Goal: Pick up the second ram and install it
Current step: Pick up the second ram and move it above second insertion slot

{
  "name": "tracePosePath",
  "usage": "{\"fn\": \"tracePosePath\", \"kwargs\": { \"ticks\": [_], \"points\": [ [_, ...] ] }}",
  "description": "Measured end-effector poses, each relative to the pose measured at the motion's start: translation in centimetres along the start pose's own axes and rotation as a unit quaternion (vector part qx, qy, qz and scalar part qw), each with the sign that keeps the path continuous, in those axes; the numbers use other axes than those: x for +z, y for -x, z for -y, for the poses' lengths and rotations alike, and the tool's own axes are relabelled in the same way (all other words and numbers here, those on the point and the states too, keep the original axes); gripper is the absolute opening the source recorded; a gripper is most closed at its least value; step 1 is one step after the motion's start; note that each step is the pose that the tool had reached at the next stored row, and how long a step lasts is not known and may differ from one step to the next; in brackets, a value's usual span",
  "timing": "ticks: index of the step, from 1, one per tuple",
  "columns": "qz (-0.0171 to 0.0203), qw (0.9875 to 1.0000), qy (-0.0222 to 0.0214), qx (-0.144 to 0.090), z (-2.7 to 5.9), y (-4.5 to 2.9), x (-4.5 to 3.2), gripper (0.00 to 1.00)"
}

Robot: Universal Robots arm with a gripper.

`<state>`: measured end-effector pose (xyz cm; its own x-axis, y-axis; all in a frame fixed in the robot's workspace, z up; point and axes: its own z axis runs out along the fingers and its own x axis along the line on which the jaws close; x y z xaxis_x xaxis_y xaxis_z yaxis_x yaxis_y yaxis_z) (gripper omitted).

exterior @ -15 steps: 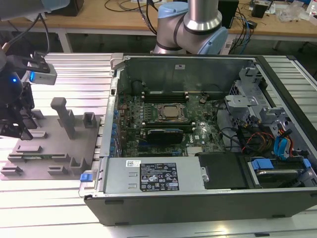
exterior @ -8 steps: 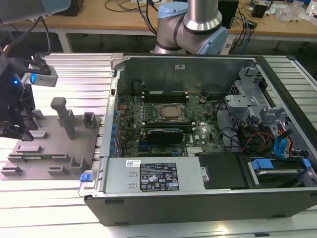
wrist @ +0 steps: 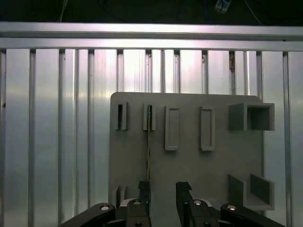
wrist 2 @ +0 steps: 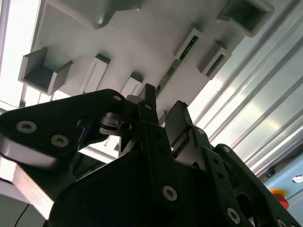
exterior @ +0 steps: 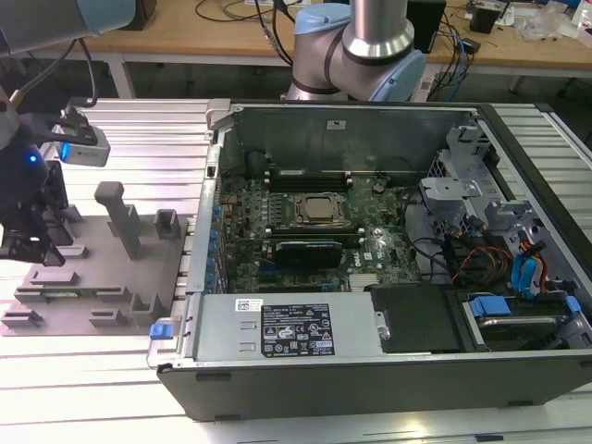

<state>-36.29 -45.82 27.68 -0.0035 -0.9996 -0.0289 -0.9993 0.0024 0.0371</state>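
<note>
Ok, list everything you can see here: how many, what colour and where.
ram: one, green, on edge in the tray's slots
tray: one, grey, to the exterior view's left of the case
case: one, black, open, in the middle of the table
motherboard: one, green, inside the case
table: one, silver slats, under everything
arm: two, grey and blue, one behind the case, one at the exterior view's left
gripper: one, black, over the tray, fingers open

worktop (wrist: 57,118): ribbed bare metal, glossy
tray (wrist: 189,165): grey plastic, matt, smooth
end effector (wrist 2: 163,101): matt black, shiny metal screws (wrist 2: 26,126)
</note>
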Motion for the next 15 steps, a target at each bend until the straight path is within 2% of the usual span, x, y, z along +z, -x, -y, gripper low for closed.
{"fn": "tracePosePath", "kwargs": {
  "ticks": [12, 15],
  "points": [
    [0.0000, 1.0000, -0.0001, 0.000, 0.06, -0.05, 1.56, 0.34],
    [0.0000, 1.0000, -0.0001, 0.000, 0.08, -0.73, 2.13, 0.34]
  ]
}}
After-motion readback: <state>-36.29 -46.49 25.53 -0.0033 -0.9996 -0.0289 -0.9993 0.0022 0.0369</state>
